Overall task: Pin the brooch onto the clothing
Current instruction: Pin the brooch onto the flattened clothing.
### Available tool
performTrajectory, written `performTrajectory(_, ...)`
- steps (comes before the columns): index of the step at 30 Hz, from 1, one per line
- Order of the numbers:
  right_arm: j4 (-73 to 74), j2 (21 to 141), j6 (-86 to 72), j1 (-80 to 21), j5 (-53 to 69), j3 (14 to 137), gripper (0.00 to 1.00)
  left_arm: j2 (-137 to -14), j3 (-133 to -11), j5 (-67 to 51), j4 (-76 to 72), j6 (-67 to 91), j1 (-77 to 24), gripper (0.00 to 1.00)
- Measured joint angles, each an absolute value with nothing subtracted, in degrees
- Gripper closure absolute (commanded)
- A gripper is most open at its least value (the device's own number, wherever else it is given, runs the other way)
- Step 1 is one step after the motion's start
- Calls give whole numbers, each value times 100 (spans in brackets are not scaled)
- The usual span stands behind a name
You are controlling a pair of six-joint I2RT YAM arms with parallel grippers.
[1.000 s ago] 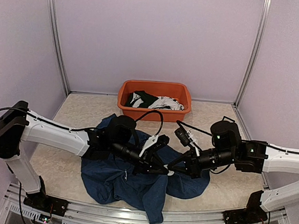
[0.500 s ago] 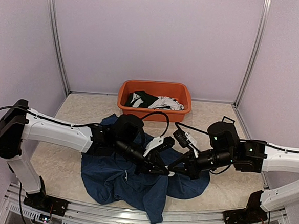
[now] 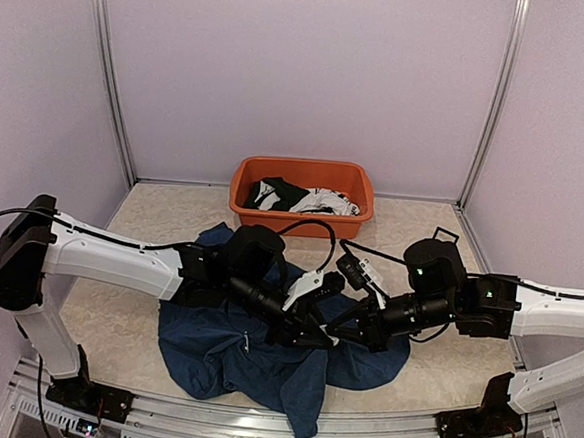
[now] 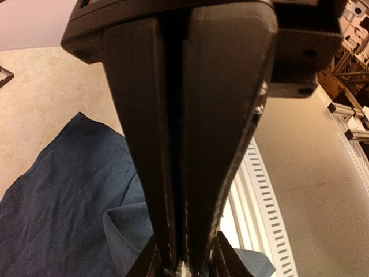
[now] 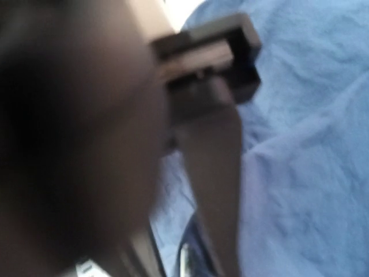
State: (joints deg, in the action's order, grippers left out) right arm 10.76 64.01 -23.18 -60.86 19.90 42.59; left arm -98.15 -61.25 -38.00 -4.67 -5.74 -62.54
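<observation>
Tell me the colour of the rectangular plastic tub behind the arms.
The rectangular plastic tub is orange, clearest in the top external view.

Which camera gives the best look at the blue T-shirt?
The top view: nearly the whole crumpled T-shirt lies on the table. The left wrist view shows one part; the right wrist view only blurred blue fabric.

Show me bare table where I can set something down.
Free: table left of the tub; right of it; near-right corner beside the shirt. Crowded: middle, where left arm and right arm meet over the shirt.
</observation>
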Motion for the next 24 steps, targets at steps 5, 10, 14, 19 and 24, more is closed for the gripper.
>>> performTrajectory(5,880,6396,-2346,-6104,1942,4261,100,-9721,-5843,-3728,-974,-447,-6241,53)
performTrajectory(10,886,6390,-2287,-6104,1817,4261,100,-9330,-5271,-3758,-1420,-191,-5996,36)
performTrajectory(14,1026,6410,-2082,-6141,1579,4261,100,-8917,-4871,-3747,-1767,165,-5747,23)
performTrajectory(19,1411,6853,-1605,-6517,956,4532,100,-8141,-4351,-3323,-1855,746,-5459,3)
performTrajectory(24,1824,7655,-862,-7332,99,5057,85,-7203,-4088,-2235,-1153,1413,-5238,1)
